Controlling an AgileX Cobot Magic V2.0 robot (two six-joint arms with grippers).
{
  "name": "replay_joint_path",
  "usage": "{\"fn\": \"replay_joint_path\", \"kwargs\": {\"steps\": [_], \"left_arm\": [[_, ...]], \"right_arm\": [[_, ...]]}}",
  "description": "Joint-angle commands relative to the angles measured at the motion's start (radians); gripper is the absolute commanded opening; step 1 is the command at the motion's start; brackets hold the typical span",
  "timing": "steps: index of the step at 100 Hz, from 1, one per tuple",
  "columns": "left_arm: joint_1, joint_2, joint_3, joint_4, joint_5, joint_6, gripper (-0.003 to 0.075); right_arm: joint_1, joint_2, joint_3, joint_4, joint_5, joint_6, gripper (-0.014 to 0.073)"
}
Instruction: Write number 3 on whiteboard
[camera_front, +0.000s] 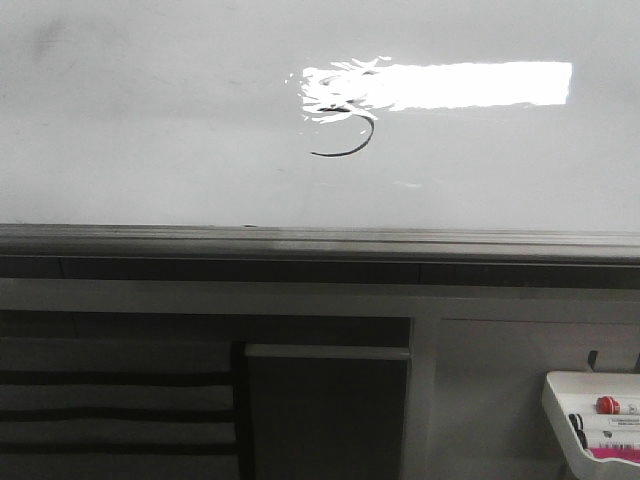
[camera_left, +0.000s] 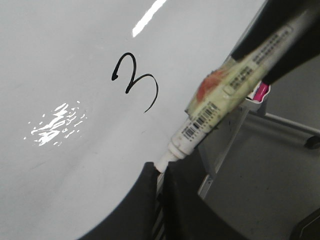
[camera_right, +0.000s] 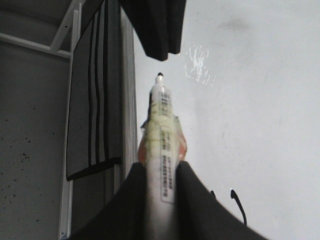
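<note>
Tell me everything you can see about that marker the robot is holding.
The marker is a white plastic pen with printed text, a barcode, and yellowish tape with orange-red patches around its barrel. Its cap is off, baring a small black tip. The right gripper clamps the barrel between dark fingers, and the tip points toward the left gripper. It hangs beside the whiteboard; whether it touches the board is unclear.

whiteboard (camera_front: 150, 130): large, glossy white, upright, grey frame edge along the bottom, bright rectangular glare at upper centre-right | 3 (camera_left: 135, 81): thin black hand-drawn stroke, complete in the left wrist view | front view: only the hooked lower curve is seen clearly, the upper part is lost in the glare
</note>
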Motion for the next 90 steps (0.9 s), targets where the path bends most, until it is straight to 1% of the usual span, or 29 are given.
{"fn": "replay_joint_path", "kwargs": {"steps": [1, 5, 7, 8, 9, 10, 15, 17, 22, 34, 43, 53, 67, 70, 79, 90], "left_arm": [[-0.031, -0.017, -0.032, 0.043, -0.057, 0.023, 0.0139], [-0.043, -0.017, -0.032, 0.081, -0.061, 0.023, 0.0209], [-0.049, -0.017, -0.032, 0.096, -0.064, 0.023, 0.0255], [-0.052, -0.017, -0.032, 0.103, -0.067, 0.023, 0.0301], [-0.055, -0.017, -0.032, 0.106, -0.07, 0.023, 0.0301], [-0.058, -0.017, -0.032, 0.106, -0.072, 0.023, 0.0331], [-0.061, -0.017, -0.032, 0.108, -0.09, 0.023, 0.0417], [-0.061, -0.017, -0.032, 0.108, -0.1, 0.023, 0.0442], [-0.061, -0.017, -0.032, 0.108, -0.122, 0.023, 0.0476], [-0.061, -0.017, -0.032, 0.108, -0.136, 0.023, 0.0463], [-0.061, -0.017, -0.032, 0.108, -0.136, 0.023, 0.0448], [-0.061, -0.017, -0.032, 0.107, -0.136, 0.023, 0.0426], [-0.061, -0.015, -0.032, 0.091, -0.136, 0.023, 0.0392], [-0.061, -0.012, -0.032, 0.099, -0.142, 0.031, 0.0384], [-0.061, 0.003, -0.032, 0.151, -0.134, 0.11, 0.0366], [-0.061, 0.026, -0.032, 0.153, -0.142, 0.171, 0.0349]], "right_arm": [[0.001, -0.018, -0.025, 0.014, -0.09, -0.007, -0.0061], [0.001, -0.018, -0.025, 0.019, -0.101, -0.007, -0.0061], [0.001, -0.016, -0.025, 0.025, -0.105, -0.007, -0.0061], [0.001, -0.016, -0.025, 0.029, -0.108, -0.007, -0.0061], [0.001, -0.016, -0.025, 0.029, -0.11, -0.007, -0.0061], [0.001, -0.016, -0.025, 0.033, -0.112, -0.007, -0.0061], [0.001, -0.014, -0.025, 0.033, -0.115, -0.007, -0.0061], [0.001, -0.014, -0.025, 0.033, -0.115, -0.007, -0.0061], [0.001, -0.014, -0.025, 0.033, -0.115, -0.007, -0.0061], [0.001, -0.012, -0.025, 0.033, -0.126, -0.017, -0.0061], [0.001, 0.0, -0.025, 0.033, -0.166, -0.048, -0.0061], [0.001, 0.022, -0.025, 0.033, -0.223, -0.053, -0.0061], [0.001, 0.04, -0.025, 0.033, -0.231, -0.057, -0.0061], [0.001, 0.04, -0.025, 0.033, -0.23, -0.057, -0.0061], [0.001, 0.04, -0.025, 0.031, -0.23, -0.057, -0.0061], [0.006, 0.04, -0.025, 0.028, -0.228, -0.057, -0.0061]]}}
